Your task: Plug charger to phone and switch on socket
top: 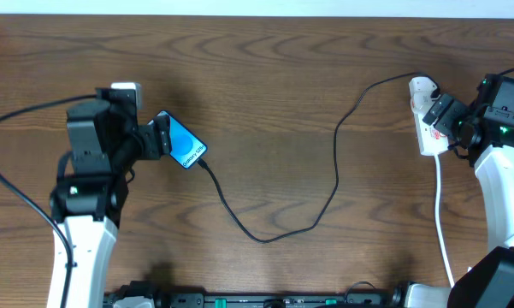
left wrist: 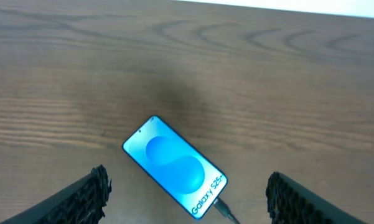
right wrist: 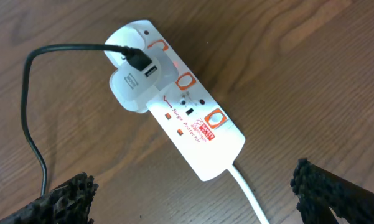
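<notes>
Phone (left wrist: 174, 168) beneath wide-spread left pincer (left wrist: 187, 177)

The surface (top: 282, 77) is matt grained wood. The socket (right wrist: 193, 130) is glossy white plastic (red print), the phone (left wrist: 174, 165) glossy-screened, the charger (right wrist: 74, 46) matt black.

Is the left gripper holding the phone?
No, the phone lies flat on the table, apart from both fingers of the open left gripper.

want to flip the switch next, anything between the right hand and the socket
Nothing visible does. The right hand is open above the socket. An adapter with the charger plugged in sits at its rounded end; the rest of its top is uncovered.
</notes>
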`<control>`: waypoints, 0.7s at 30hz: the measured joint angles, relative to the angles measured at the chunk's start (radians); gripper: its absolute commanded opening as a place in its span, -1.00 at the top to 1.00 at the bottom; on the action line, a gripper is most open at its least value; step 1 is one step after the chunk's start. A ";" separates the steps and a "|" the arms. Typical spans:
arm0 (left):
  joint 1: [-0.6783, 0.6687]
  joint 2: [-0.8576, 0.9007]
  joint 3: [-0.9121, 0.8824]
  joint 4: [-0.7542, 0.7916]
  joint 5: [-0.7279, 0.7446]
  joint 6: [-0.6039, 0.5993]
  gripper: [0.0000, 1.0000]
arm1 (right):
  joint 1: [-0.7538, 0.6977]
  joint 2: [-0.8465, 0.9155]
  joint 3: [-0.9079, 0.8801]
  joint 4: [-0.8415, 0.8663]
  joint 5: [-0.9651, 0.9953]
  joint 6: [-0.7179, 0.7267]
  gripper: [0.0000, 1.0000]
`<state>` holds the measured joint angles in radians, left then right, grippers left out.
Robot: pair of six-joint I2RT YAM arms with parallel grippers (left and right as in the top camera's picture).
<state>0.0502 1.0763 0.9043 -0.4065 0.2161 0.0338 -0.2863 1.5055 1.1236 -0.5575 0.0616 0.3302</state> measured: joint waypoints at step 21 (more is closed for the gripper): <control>0.000 -0.481 -0.497 0.396 -0.013 0.011 -0.64 | 0.000 0.000 0.000 0.000 0.003 0.000 -0.99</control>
<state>0.0502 0.5957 0.4072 -0.0109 0.2028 0.0452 -0.2863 1.5055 1.1236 -0.5571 0.0643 0.3302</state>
